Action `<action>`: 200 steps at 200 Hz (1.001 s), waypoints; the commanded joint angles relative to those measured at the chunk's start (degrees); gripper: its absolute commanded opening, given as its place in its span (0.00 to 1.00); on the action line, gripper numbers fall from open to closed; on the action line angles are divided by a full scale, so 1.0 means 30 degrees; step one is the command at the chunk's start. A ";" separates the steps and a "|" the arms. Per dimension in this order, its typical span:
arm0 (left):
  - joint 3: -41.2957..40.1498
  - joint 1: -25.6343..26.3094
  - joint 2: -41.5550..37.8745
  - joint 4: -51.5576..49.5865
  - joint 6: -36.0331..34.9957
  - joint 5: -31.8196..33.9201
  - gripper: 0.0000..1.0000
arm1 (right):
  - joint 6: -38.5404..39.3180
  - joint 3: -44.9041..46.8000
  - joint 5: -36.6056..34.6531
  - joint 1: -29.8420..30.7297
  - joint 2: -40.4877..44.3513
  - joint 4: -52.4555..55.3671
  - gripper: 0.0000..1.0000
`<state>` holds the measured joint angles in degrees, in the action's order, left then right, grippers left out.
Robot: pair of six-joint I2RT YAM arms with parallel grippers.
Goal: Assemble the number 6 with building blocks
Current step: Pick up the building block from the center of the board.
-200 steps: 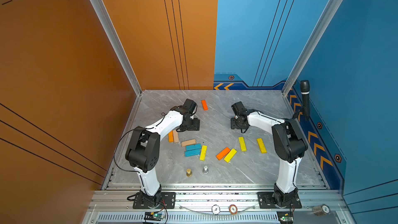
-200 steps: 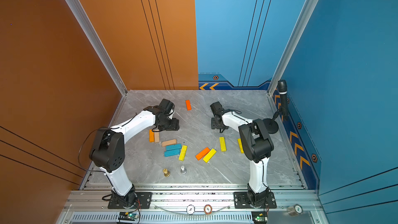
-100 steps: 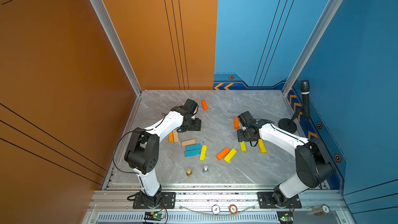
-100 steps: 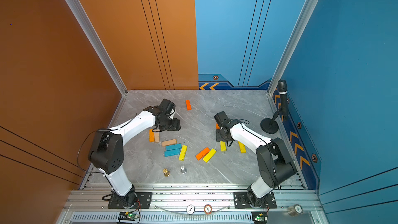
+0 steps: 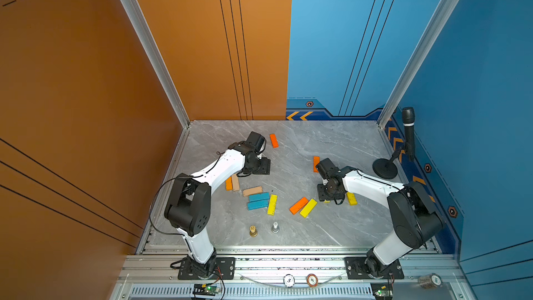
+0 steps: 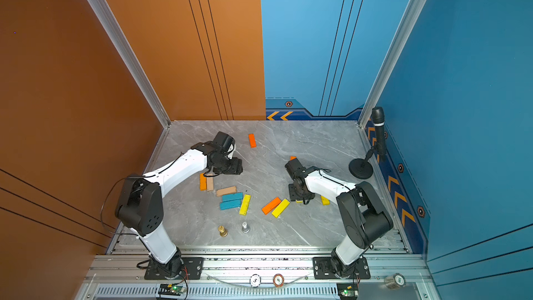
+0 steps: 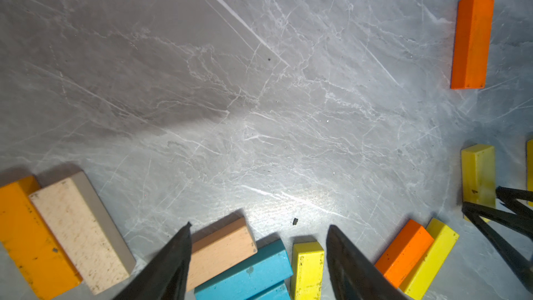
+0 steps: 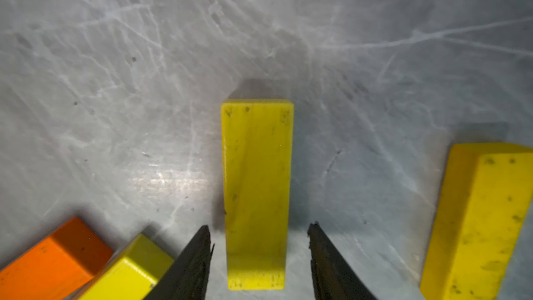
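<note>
Building blocks lie scattered on the grey marble floor. My right gripper point(image 8: 259, 227) is low over a yellow block point(image 8: 256, 168), open, one finger on each side with a gap on both. In a top view that gripper point(image 5: 328, 194) hides most of the block. Beside it lie another yellow block point(image 5: 351, 198) and an orange and yellow pair point(image 5: 302, 206). My left gripper point(image 7: 259, 227) is open and holds nothing, above a tan block point(image 7: 222, 249), teal blocks point(image 7: 253, 269) and a yellow one point(image 7: 307, 269). In a top view the left gripper point(image 5: 259, 165) is behind that cluster.
A gold pawn point(image 5: 253, 231) and a silver pawn point(image 5: 275, 227) stand near the front edge. A microphone on a round stand point(image 5: 385, 168) is at the right wall. Single orange blocks lie at the back point(image 5: 273, 140) and behind the right wrist point(image 5: 316, 163).
The right arm has swung from the back middle toward the front and come down over the yellow block, its jaws narrowing. The left arm has hardly moved.
</note>
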<state>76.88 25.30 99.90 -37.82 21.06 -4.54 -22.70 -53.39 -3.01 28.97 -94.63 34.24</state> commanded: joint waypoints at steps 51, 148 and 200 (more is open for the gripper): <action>-0.0460 0.0522 -0.0970 0.0040 -0.0047 0.0569 0.74 | -0.1057 -0.1893 -0.0579 -0.0082 -0.0969 0.0511 0.20; -0.0461 0.1495 -0.0361 0.0088 0.0528 -0.0350 0.74 | -1.0421 -0.5491 0.0374 -0.4554 -0.1111 -0.0720 0.16; -0.0403 0.1696 -0.0186 0.0094 0.0714 -0.0885 0.74 | -1.6411 -0.7031 0.0560 -0.5059 -0.3624 -0.2735 0.17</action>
<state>75.81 29.71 98.59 -37.06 22.55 -5.61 -59.42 -72.60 -1.48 14.06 -102.17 29.06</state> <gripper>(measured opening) 0.739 0.258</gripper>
